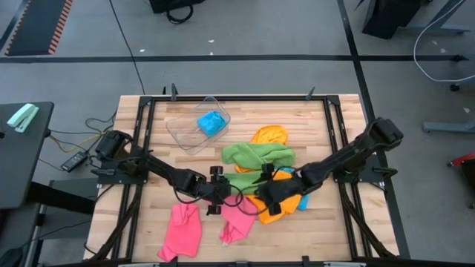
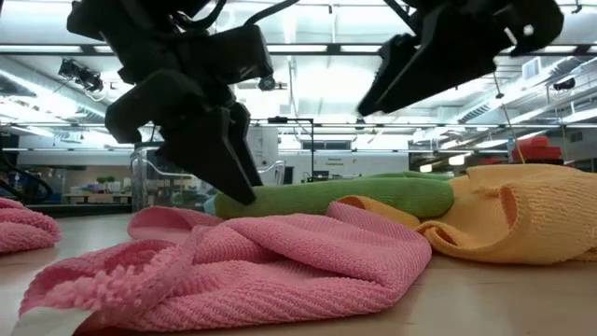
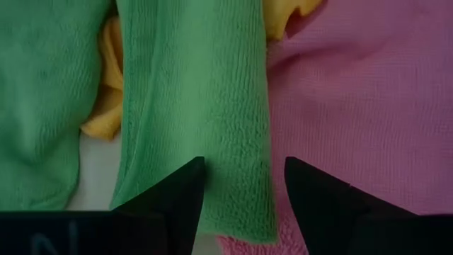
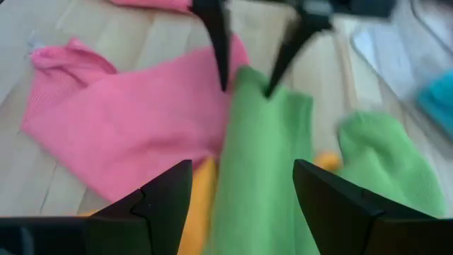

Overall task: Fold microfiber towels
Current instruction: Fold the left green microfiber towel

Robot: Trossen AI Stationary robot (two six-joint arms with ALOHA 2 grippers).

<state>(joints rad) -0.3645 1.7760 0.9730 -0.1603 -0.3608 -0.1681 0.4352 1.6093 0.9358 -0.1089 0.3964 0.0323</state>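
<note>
A: where's the left gripper (image 1: 223, 190) at?
B: table middle, fingers spread, straddling the edge of a green towel (image 1: 256, 156), not clamped on it. Pink towel (image 1: 239, 219) sits at its 5 o'clock

A: and the right one?
B: right gripper (image 4: 241, 191) hangs wide over the same green strip, orange towel (image 1: 269, 136) at 12 o'clock from it, another pink towel (image 1: 182, 230) out at 8 o'clock. Blue towel (image 1: 212, 122) is in the tub (image 1: 180, 132)

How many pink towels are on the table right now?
2: one pink towel near the front edge on the left, another beside it, below the left end effector. More could hide under the pile.
</note>
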